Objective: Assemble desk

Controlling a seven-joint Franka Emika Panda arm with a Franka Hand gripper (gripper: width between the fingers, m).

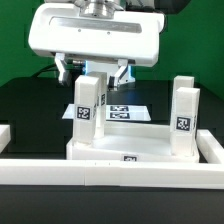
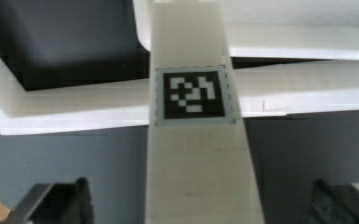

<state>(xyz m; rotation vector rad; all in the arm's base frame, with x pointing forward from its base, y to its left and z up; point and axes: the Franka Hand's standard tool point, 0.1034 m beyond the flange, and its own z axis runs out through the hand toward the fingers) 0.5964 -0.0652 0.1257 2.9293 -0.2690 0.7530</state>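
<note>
Desk top (image 1: 130, 150) lies on the table below the end effector (image 1: 95, 75), four legs upright in it; the nearest leg (image 1: 86, 110) is straddled by open fingers (image 2: 51, 203), untouched, so leg-fitting is judged underway, closing or twisting next.

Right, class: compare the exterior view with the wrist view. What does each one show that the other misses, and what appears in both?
Only the exterior view shows the other three legs standing, the marker board lying flat behind, the white border bar in front, and the robot's hand from outside, just above the nearest leg. Only the wrist view shows a close look at that leg's tag, with the dark fingertips on either side, apart from the leg. Both show the tagged leg standing on the desk top.
</note>
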